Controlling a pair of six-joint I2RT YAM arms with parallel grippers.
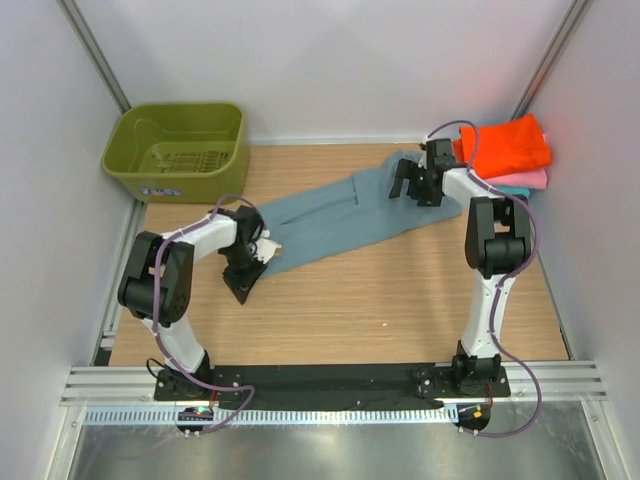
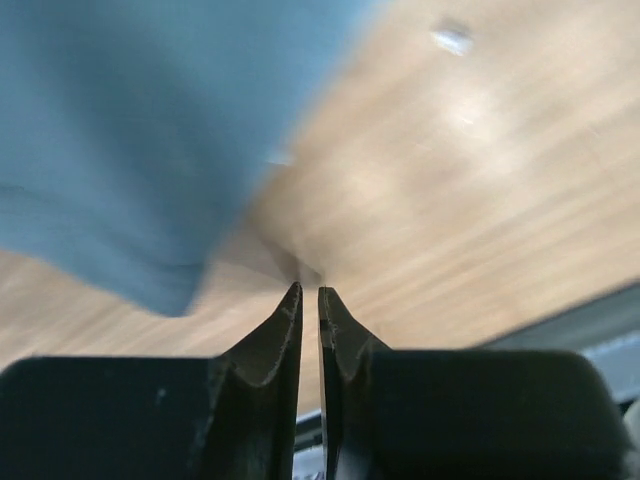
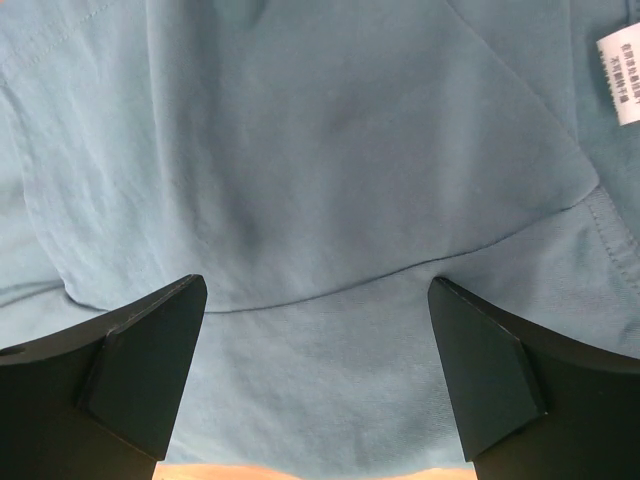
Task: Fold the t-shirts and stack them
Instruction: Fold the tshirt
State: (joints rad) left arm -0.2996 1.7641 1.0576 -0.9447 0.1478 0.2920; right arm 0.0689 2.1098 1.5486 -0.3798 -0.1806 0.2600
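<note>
A large dusty blue-grey t-shirt (image 1: 340, 215) lies stretched out in a long diagonal strip across the wooden table. My left gripper (image 1: 243, 288) sits low at its near-left end. In the left wrist view the left gripper (image 2: 309, 290) has its jaws drawn together to a thin slit with no cloth between them, and the shirt's corner (image 2: 130, 130) lies just up and to the left. My right gripper (image 1: 412, 185) hovers over the shirt's far end, and the right gripper (image 3: 318, 285) is wide open over the blue cloth (image 3: 320, 150). Folded orange (image 1: 505, 145) and pink (image 1: 528, 180) t-shirts are stacked at the back right.
An olive-green plastic basket (image 1: 180, 150) stands in the back left corner. A thin teal edge (image 1: 512, 191) shows under the pink shirt. White walls close in the table on three sides. A white label (image 3: 622, 65) is sewn to the blue shirt.
</note>
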